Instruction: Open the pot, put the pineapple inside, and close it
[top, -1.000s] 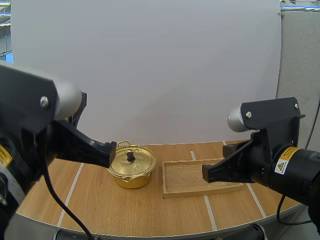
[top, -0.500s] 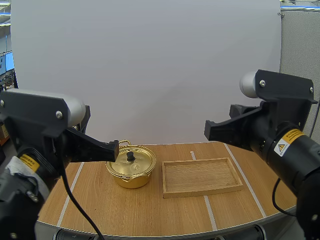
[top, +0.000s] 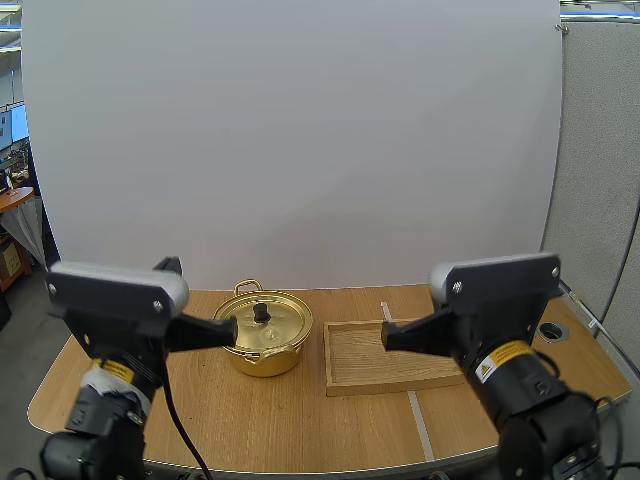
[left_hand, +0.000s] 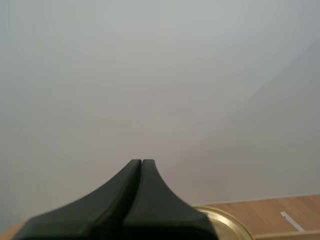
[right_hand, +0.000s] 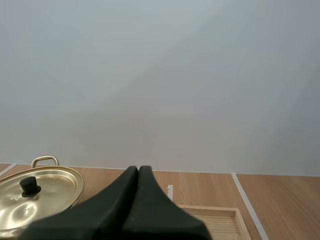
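A gold pot (top: 264, 335) stands on the table left of centre, its lid with a black knob (top: 261, 313) on it. The pot (right_hand: 35, 192) also lies beside my right fingers in the right wrist view, and its rim (left_hand: 227, 222) peeks past my left fingers. My left gripper (top: 228, 331) hangs just left of the pot, shut on nothing; its fingers (left_hand: 142, 165) lie together as one wedge. My right gripper (top: 388, 338) hovers over the wooden tray (top: 400, 357), likewise shut with nothing held (right_hand: 138, 171). No pineapple is in view.
The wooden tray (right_hand: 220, 220) lies right of the pot with nothing in it. White tape lines (top: 420, 425) cross the tabletop. A round hole (top: 551, 330) sits at the table's right edge. A white wall stands behind the table.
Both arms have drawn back and down toward their bases. The right gripper came down from high above the tray to just over it. The pot and tray have not moved.
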